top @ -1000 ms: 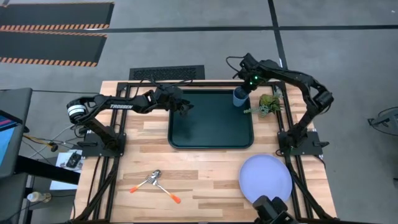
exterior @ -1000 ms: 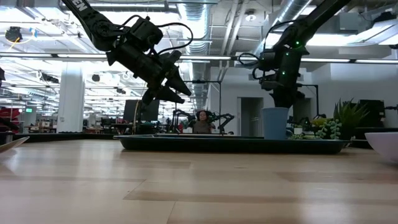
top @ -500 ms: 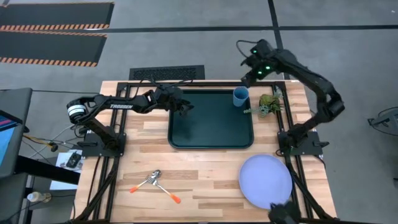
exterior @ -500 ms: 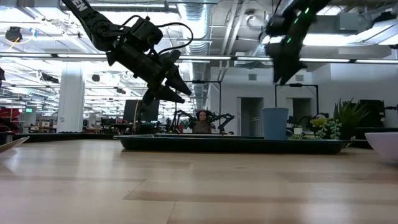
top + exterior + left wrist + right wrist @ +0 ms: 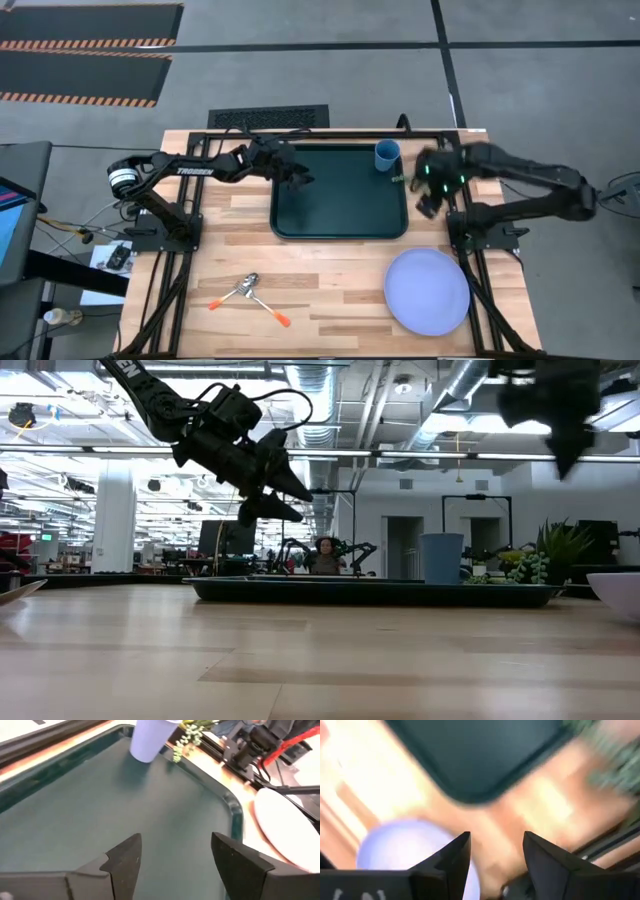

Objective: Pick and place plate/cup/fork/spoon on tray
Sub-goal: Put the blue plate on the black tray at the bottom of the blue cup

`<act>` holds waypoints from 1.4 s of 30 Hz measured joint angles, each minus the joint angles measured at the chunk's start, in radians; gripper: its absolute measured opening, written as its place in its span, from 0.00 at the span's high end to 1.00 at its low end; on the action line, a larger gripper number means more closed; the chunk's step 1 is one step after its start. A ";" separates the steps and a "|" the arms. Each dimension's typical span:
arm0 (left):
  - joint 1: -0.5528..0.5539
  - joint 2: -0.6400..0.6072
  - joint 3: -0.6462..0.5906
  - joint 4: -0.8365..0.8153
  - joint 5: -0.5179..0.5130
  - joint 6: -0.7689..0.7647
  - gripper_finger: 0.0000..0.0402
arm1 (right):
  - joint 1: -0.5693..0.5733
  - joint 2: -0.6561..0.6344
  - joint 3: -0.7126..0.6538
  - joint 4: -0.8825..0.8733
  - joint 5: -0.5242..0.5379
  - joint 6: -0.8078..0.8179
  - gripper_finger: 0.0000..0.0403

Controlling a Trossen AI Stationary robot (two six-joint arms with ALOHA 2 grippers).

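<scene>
High view shows the whole layout: the tray (image 5: 340, 192) sits at the table's far middle with the cup (image 5: 387, 156) upright in its far right corner. The plate (image 5: 427, 291) lies on bare wood near the right front edge, well apart from the tray. The fork (image 5: 268, 309) and spoon (image 5: 236, 291) lie crossed on the front left boards, seen in no other view.

The left gripper (image 5: 297, 176) hangs over the tray's far left part, fingers apart and empty; its wrist view confirms the gap, with bare tray floor (image 5: 125, 815) beneath, the cup (image 5: 148, 739) beyond and the plate's rim (image 5: 282, 830) past the tray corner.

The right gripper (image 5: 426, 203) is above the strip of wood just right of the tray; its wrist view shows its fingers (image 5: 452, 860) spread with nothing between, the tray corner (image 5: 480, 760) and plate (image 5: 415, 847) below.

Low view alone shows height: both grippers ride well above the tray rim (image 5: 380, 592). A small plant (image 5: 545, 560) stands just right of the cup (image 5: 441, 557), crowding that corner; the tray's middle and near side lie open.
</scene>
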 joint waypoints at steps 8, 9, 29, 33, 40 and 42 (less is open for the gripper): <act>-0.008 0.000 0.000 -0.001 0.052 0.003 0.38 | 0.333 -0.081 -0.258 0.199 -0.047 0.271 0.45; -0.011 0.000 0.000 -0.001 0.051 0.003 0.37 | 0.357 -0.074 -0.279 0.233 -0.047 0.303 0.45; -0.044 0.000 0.000 -0.007 0.032 0.033 0.37 | 0.508 0.285 -0.353 0.395 -0.028 0.208 0.46; -0.044 0.000 0.000 -0.013 0.032 0.033 0.37 | 0.500 0.352 -0.372 0.437 -0.036 0.162 0.46; -0.044 0.000 0.000 -0.020 0.031 0.032 0.37 | 0.508 0.397 -0.392 0.474 -0.040 0.158 0.65; -0.044 0.000 0.000 -0.021 0.031 0.032 0.37 | 0.510 0.396 -0.392 0.466 -0.058 0.155 0.78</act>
